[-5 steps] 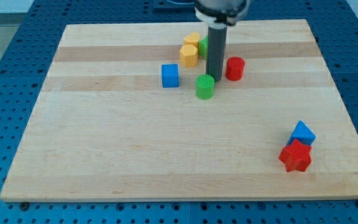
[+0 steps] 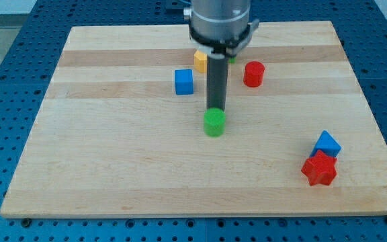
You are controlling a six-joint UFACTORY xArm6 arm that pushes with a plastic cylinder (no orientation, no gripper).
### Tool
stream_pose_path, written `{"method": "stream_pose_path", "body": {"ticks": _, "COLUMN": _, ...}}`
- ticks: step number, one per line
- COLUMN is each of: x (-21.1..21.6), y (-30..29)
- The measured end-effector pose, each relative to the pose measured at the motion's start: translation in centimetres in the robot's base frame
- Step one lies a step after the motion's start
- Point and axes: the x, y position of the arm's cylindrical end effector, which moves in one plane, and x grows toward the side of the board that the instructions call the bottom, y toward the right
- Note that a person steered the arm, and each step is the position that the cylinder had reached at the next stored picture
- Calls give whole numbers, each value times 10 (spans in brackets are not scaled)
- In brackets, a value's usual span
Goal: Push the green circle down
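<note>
The green circle [image 2: 214, 124] is a small green cylinder standing near the middle of the wooden board [image 2: 113, 168]. My tip [image 2: 216, 110] is at the end of the dark rod, right at the circle's upper edge and touching it from the view's top. The arm's grey body hangs over the board's top middle.
A blue cube [image 2: 184, 81] sits up and left of the circle. A red cylinder [image 2: 253, 74] sits up and right. A yellow block [image 2: 199, 60] and a bit of another green block [image 2: 232, 58] are partly hidden behind the arm. A blue block [image 2: 327, 143] and red star [image 2: 319, 169] lie at lower right.
The green circle has slid down the view and slightly left. My tip followed it down, staying against its top edge. The arm now hides more of the yellow blocks.
</note>
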Motion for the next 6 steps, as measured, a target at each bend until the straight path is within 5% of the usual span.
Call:
{"method": "stream_pose_path", "body": {"ticks": 1, "x": 36, "y": 2}}
{"method": "stream_pose_path", "body": {"ticks": 4, "x": 22, "y": -66}}
{"method": "stream_pose_path", "body": {"ticks": 6, "x": 76, "y": 13}}
